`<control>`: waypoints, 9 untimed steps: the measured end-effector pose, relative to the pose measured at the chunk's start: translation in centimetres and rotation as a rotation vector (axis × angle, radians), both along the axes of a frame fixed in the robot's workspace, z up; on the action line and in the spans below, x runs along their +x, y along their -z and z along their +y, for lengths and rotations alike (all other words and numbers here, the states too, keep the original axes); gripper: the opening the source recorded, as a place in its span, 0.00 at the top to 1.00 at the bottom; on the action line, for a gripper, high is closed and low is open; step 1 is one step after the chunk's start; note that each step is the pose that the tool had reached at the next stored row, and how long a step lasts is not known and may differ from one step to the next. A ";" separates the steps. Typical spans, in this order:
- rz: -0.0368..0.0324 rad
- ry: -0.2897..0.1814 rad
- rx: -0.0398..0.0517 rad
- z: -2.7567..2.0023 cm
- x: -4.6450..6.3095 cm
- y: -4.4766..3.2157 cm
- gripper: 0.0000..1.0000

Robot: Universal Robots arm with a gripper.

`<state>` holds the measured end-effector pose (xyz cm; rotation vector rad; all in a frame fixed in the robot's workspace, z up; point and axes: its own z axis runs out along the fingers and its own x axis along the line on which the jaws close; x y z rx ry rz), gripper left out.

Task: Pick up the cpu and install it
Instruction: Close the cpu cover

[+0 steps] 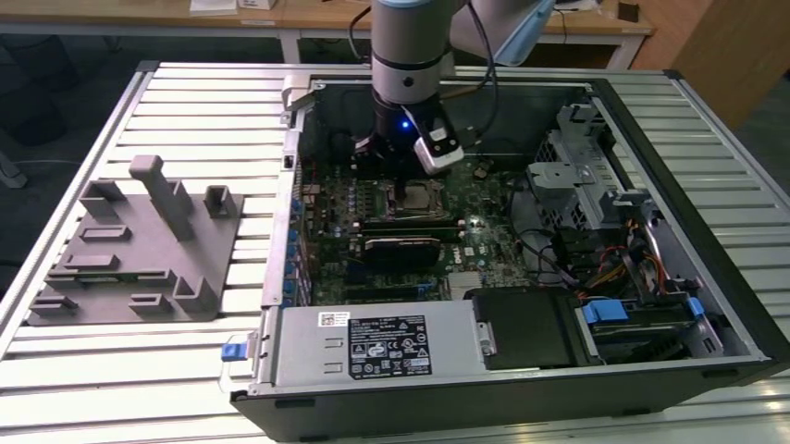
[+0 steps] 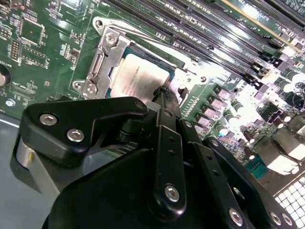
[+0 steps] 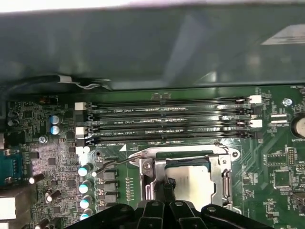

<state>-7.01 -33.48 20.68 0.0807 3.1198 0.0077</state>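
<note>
Cpu [image 2: 138, 78] is sitting flat inside the motherboard socket [image 2: 102, 62], silver top showing in the second wrist view. Gripper [image 2: 164, 94] is hanging just over its edge, fingers pinched together and gripping nothing. Arm [image 1: 408, 55] is reaching down into the open computer case [image 1: 494, 407] on the slatted desk [image 1: 185, 111], grey fixture block [image 1: 136, 250] lying at the exterior view's left

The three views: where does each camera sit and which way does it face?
Exterior view: off the arm, looking down into the open computer case; arm and gripper show.
First wrist view: on the wrist, facing the memory slots; gripper links show.
Second wrist view: on the wrist, looking along the gripper at the cpu.
Shared: both wrist views have the cpu in its socket.
</note>
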 end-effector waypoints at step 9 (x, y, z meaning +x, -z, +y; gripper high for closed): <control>-0.0001 -0.020 -0.0003 0.01 -0.1 0.35 0.89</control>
